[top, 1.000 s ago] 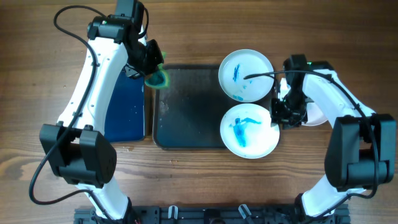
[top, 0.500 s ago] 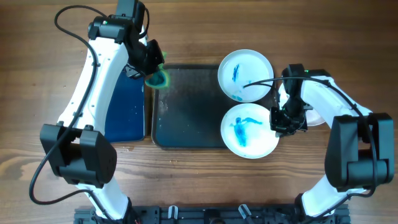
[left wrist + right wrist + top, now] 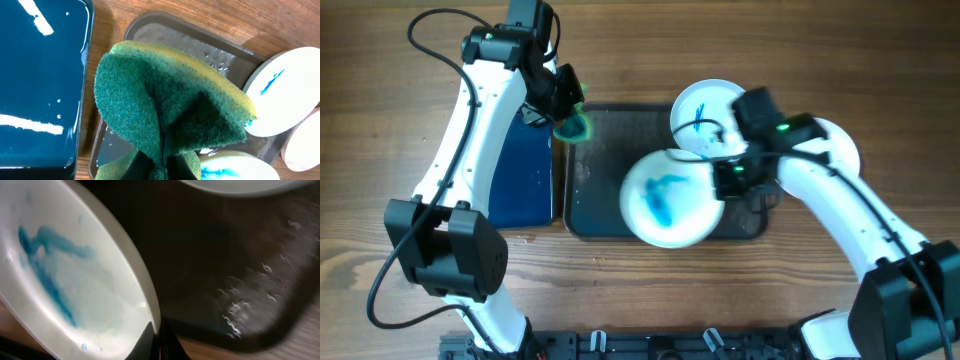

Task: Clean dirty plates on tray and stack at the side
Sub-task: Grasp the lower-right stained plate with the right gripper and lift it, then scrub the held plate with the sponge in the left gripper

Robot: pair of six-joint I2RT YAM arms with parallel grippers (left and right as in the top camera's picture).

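Observation:
My right gripper point(image 3: 725, 180) is shut on the right rim of a dirty plate point(image 3: 668, 198), a white one with a blue smear. It holds the plate tilted above the front middle of the dark tray point(image 3: 600, 160). The right wrist view shows the plate point(image 3: 70, 280) edge pinched between the jaws of the gripper point(image 3: 159, 341). A second blue-smeared dirty plate point(image 3: 700, 112) lies at the tray's back right corner. Above the tray's back left corner, my left gripper point(image 3: 162, 162) is shut on a folded green sponge point(image 3: 170, 100).
A black deep tray of blue liquid point(image 3: 525, 170) stands left of the dark tray. A white plate point(image 3: 840, 145) sits on the wooden table to the right, partly hidden under my right arm. The tray floor point(image 3: 235, 280) is wet.
My right gripper shut on the front plate's rim, then lifted it and carried it left over the tray. The left arm and sponge have not moved.

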